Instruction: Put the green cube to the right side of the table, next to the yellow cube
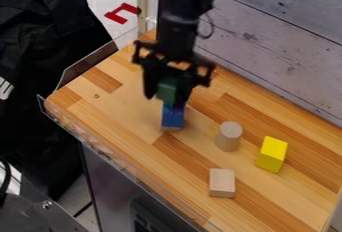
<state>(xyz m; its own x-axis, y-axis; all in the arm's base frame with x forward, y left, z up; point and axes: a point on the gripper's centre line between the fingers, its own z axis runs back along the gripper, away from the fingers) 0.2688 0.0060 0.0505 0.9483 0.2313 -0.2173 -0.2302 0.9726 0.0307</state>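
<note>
Green cube (167, 89) | held between the black gripper's (168, 96) fingers | above blue block (172, 116), contact unclear | yellow cube (272, 154) well apart, beside wooden cylinder (229, 136)

The black arm (177, 21) is hanging down from twelve o'clock. Its gripper (168, 94) is pointing toward six o'clock, and its two fingers (150, 85) are pinching.

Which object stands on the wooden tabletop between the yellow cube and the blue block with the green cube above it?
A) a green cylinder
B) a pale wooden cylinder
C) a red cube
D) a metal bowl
B: the pale wooden cylinder stands upright, with the yellow cube on one side and the blue block on the other.
</note>
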